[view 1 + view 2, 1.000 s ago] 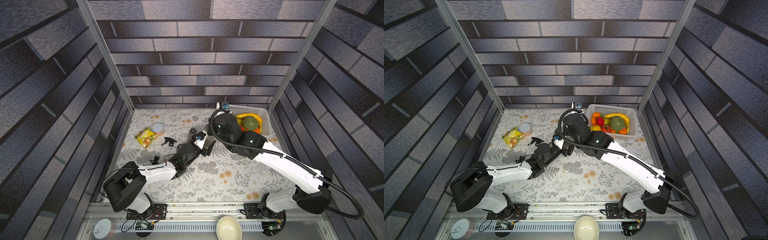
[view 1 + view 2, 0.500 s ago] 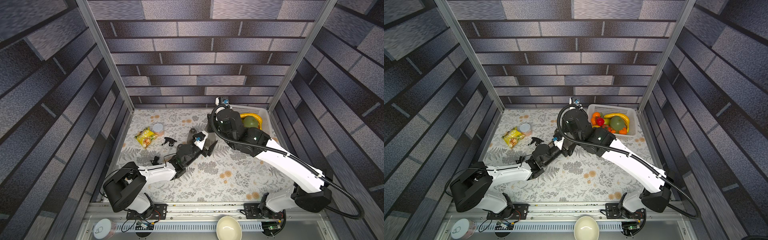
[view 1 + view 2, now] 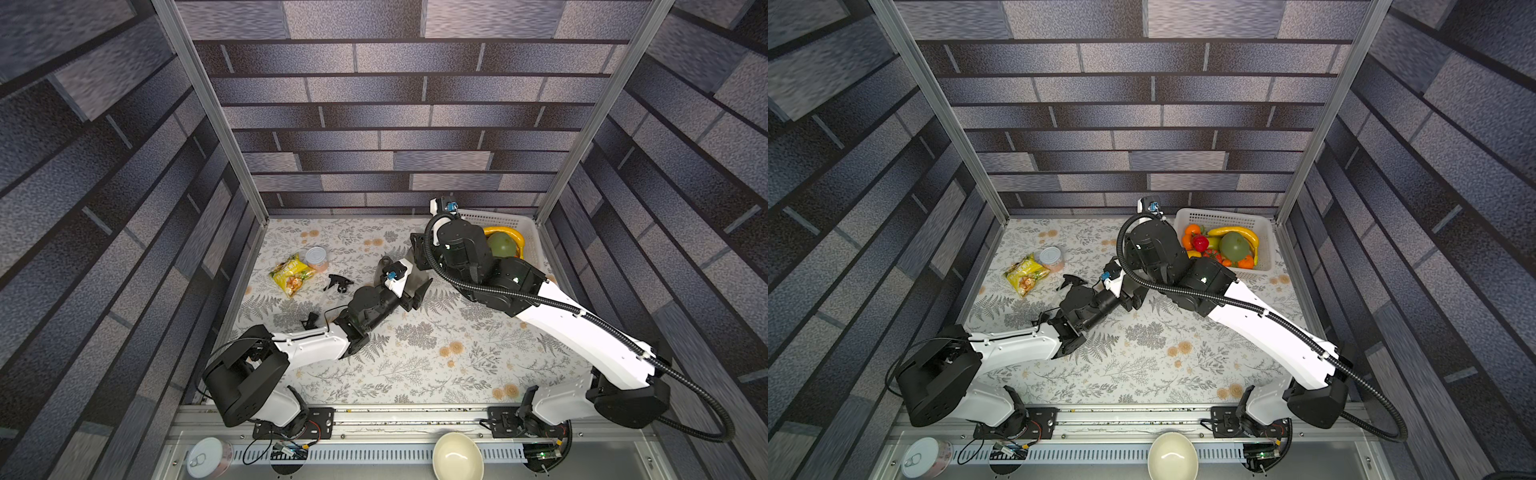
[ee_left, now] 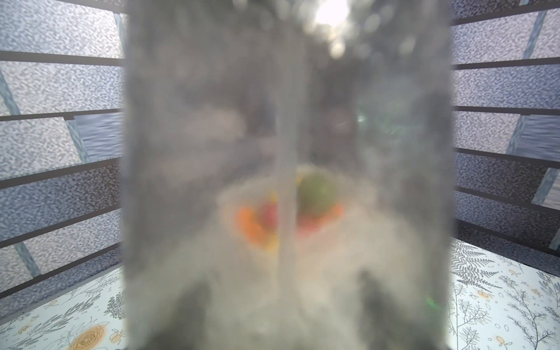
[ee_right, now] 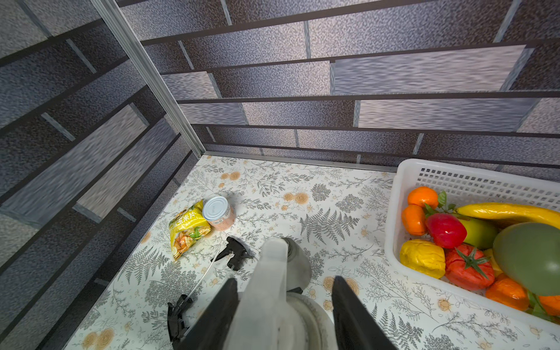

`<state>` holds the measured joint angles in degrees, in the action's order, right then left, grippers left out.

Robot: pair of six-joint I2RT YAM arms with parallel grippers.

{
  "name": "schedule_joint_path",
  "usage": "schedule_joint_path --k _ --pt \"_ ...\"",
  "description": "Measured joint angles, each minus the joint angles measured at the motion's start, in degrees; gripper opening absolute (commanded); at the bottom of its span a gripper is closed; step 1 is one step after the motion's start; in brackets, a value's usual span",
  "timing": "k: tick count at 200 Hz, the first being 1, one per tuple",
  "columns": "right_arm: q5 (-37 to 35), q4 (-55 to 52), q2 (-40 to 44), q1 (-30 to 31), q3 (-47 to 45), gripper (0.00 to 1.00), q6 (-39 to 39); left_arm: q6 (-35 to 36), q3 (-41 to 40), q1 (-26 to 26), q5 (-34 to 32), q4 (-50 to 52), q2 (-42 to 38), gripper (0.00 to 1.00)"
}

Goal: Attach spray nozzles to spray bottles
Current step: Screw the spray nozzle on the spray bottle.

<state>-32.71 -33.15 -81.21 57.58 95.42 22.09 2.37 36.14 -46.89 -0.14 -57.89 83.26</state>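
My left gripper (image 3: 413, 297) is shut on a smoky grey spray bottle (image 4: 212, 151) that fills the left wrist view; a thin dip tube (image 4: 286, 218) runs down inside it. A translucent white spray nozzle (image 5: 269, 291) sits on that bottle's neck. My right gripper (image 5: 284, 278) is open, its fingers (image 5: 348, 306) standing on either side of the nozzle. Just behind stands a second grey bottle (image 5: 298, 263) (image 3: 384, 266). Two black nozzles (image 5: 236, 251) (image 5: 178, 315) lie on the floral mat to the left, showing in both top views (image 3: 338, 282) (image 3: 1073, 280).
A white basket (image 5: 394, 212) of plastic fruit stands at the back right (image 3: 1225, 216). A silver-lidded can (image 3: 316, 255) and a yellow snack bag (image 3: 291, 274) lie at the back left. A bowl (image 3: 457, 459) and another can (image 3: 208, 457) sit beyond the front rail.
My right gripper's jaws have opened off the white nozzle, and the right wrist has drawn back slightly toward the back wall. The left arm keeps the bottle in place.
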Motion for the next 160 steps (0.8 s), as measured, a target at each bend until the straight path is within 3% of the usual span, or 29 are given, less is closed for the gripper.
schedule_joint_path --k 92,148,160 --pt "5.60 -2.84 0.92 1.86 4.39 0.61 -3.82 -0.96 -0.15 1.20 2.14 0.70 -0.26 0.82" --pt "7.04 -2.82 9.84 1.36 2.01 0.37 -11.67 -2.82 -1.68 2.78 6.19 3.30 -2.75 0.82" --pt "9.88 -2.38 12.90 -0.50 -0.13 0.36 -13.86 -2.91 -1.95 2.97 7.34 3.96 -3.91 0.82"
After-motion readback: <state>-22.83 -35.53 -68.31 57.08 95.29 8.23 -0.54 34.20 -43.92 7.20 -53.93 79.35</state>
